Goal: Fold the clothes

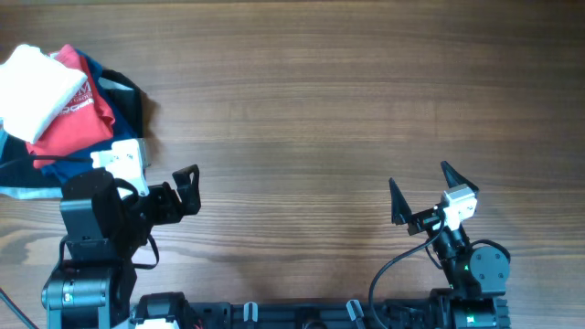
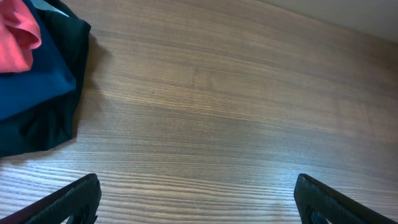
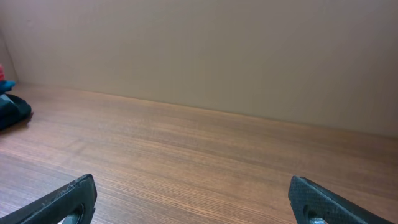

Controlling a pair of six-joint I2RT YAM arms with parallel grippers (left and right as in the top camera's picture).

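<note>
- Overhead: the clothes pile (image 1: pixel 64 100) sits bunched at the desk's (image 1: pixel 320 91) far-left corner. It is near my left jaws and well apart from the right jaws. Both are spread wide and empty.
- Left wrist: the clothes pile (image 2: pixel 37 93) lies ahead-left of the gaping jaws.
- Right wrist: the clothes pile (image 3: pixel 12 109) is only a sliver at far left. I judge the left arm nearer.

The clothes pile (image 1: pixel 69 110) runs off the overhead view's left edge, and the left arm (image 1: pixel 91 215) covers its near corner. From the right wrist only a sliver of it shows, too small to tell the garments apart.
</note>
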